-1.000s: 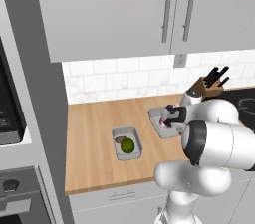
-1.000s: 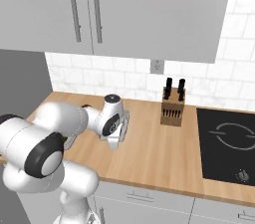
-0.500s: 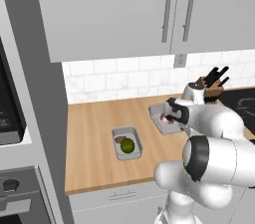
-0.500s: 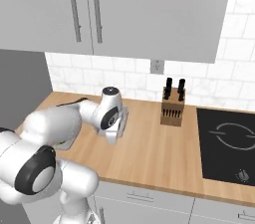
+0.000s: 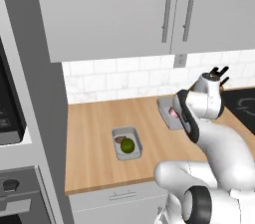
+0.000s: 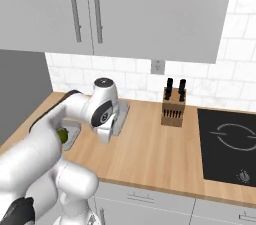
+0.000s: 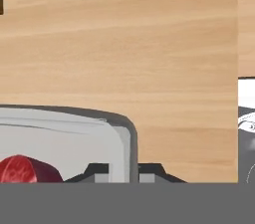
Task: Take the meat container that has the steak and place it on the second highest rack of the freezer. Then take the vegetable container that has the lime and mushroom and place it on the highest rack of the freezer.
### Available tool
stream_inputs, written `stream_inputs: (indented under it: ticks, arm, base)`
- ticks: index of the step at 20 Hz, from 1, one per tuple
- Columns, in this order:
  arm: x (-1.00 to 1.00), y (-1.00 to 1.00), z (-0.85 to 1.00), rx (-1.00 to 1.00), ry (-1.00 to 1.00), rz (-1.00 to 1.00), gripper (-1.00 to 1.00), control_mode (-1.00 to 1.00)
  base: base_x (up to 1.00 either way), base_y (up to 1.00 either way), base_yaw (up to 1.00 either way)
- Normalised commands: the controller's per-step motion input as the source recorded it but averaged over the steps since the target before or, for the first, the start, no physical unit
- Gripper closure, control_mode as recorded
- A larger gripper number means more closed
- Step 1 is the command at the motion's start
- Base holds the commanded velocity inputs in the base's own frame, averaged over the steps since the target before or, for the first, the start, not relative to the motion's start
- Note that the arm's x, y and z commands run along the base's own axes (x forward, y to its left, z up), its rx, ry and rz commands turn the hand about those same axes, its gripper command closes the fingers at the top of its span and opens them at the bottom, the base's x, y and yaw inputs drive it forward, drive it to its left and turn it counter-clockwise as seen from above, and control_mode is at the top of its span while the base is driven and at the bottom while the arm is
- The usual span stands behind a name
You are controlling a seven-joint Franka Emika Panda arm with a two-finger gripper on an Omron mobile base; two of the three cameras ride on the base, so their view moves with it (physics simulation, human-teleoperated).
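The meat container [image 5: 166, 107] is a grey tray at the back of the wooden counter, with the red-pink steak [image 7: 20, 169] inside it. In the hand view my gripper [image 7: 123, 171] is shut on the meat container [image 7: 74, 138], one finger on each side of its right-hand wall. From the right base view my gripper [image 6: 107, 134] sits at the near end of that tray [image 6: 121, 112]. The vegetable container [image 5: 126, 143] lies nearer the front with the lime [image 5: 128, 146] and the mushroom [image 5: 119, 139] in it. The freezer is out of view.
A knife block [image 6: 173, 111] stands by the tiled wall to the right of the trays, and a black cooktop [image 6: 229, 139] lies beyond it. White wall cupboards [image 5: 149, 9] hang overhead. A tall grey cabinet side [image 5: 47, 118] bounds the counter on the left.
The arm's elbow has swung toward the cameras and downward while the hand stayed at the meat container. The vegetable container lies where it was, but the meat container has shifted back and to the right.
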Motion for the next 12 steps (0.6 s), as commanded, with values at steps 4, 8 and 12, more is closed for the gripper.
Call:
stream_inputs:
  ticks: [4,8,12]
  arm:
    - [-0.57,0.12,0.75,0.02,-0.09,-0.07,1.00,-1.00]
    - [-0.52,0.47,0.81,0.00,-0.02,-0.03,1.00,-1.00]
    - [-0.47,0.37,0.71,0.00,0.00,0.00,1.00,-1.00]
  base:
    - [0.00,0.00,0.00]
    - [0.00,0.00,0.00]
    - [0.00,0.00,0.00]
